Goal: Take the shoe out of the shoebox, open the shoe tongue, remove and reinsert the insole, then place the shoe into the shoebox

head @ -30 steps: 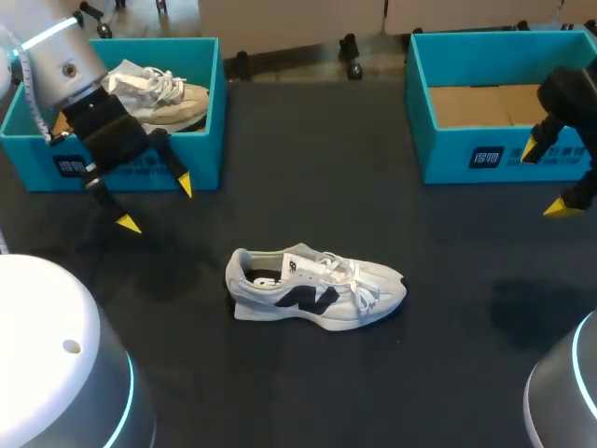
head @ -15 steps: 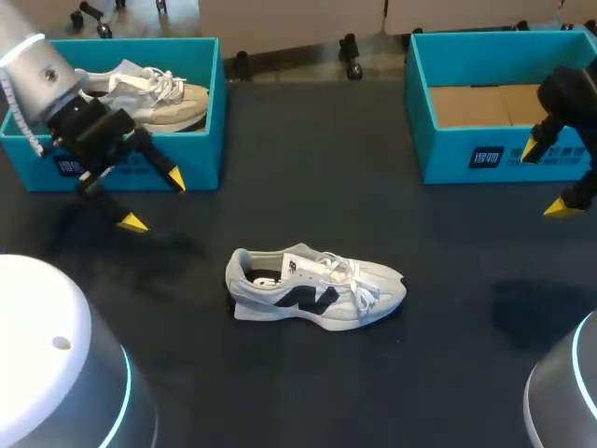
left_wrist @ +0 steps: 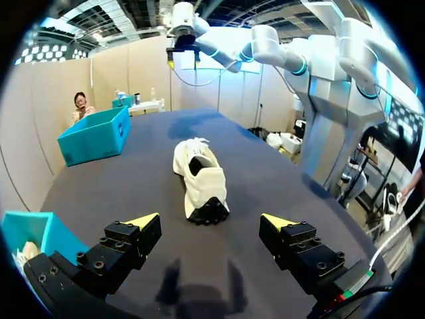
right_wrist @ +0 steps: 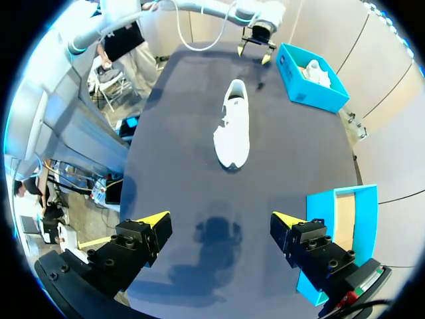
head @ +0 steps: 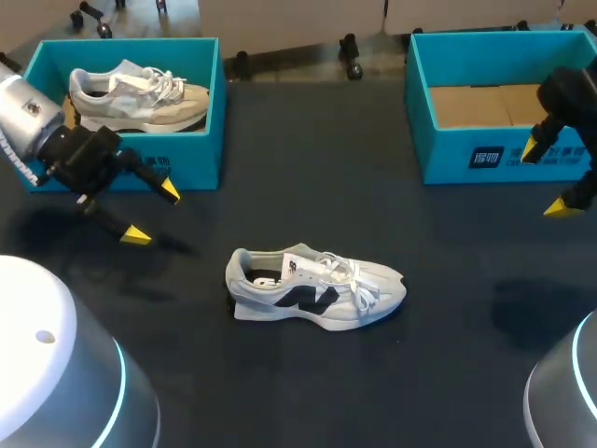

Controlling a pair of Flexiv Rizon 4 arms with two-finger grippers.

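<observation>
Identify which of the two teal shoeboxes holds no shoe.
The shoebox on the robot's right: only its brown cardboard floor shows, whereas the left shoebox holds a pale sneaker.

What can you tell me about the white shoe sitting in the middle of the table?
The white shoe is a pale sneaker that looks like soft fabric, with a dark marking on its side, white laces and a thick light sole. It stands upright on its sole on the dark table, heel toward my left arm's side, toe toward my right. Its opening shows a dark inside. Only the table touches it: the left gripper and right gripper are both open and well away from it.
</observation>
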